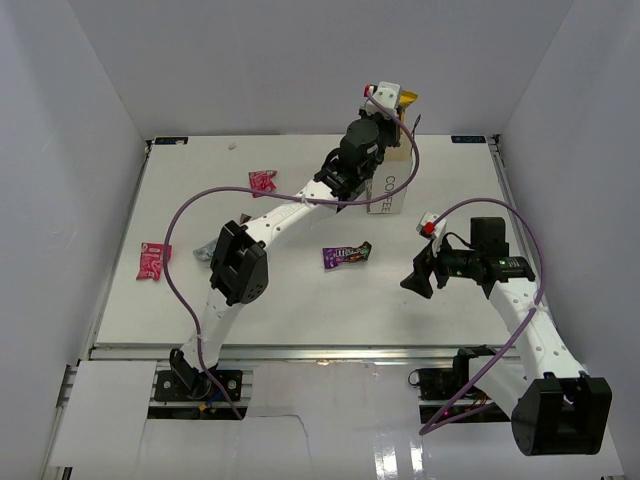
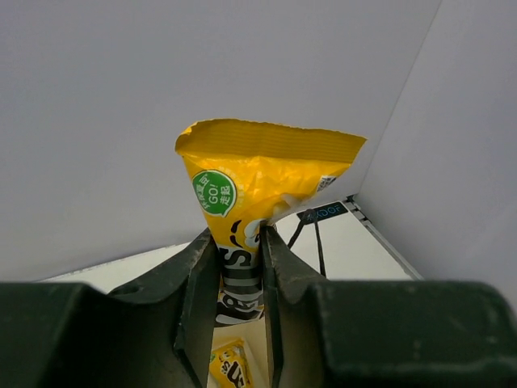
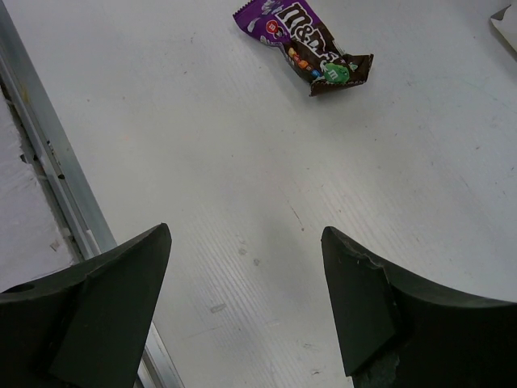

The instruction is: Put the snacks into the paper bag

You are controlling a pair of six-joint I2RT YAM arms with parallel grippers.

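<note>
Crinkled yellow foil snack wrapper [image 2: 258,182] is clamped by its lower end in the left gripper [image 2: 237,242], high over the upright white paper bag [image 1: 392,188] at the far side of the table [image 1: 300,305]. A second yellow pack [image 2: 230,364] shows below, apparently inside. Judgement: centre over the mouth, lower, then release, clear of the dark loop handles [image 2: 317,246]. Jaws of the right gripper [image 3: 246,267] stand wide apart, empty, near the purple candy pack [image 3: 307,44].

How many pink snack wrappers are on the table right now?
2. The far pink wrapper lies left of the paper bag; the near pink wrapper lies by the left edge of the table. The bag's inside is partly hidden.
</note>
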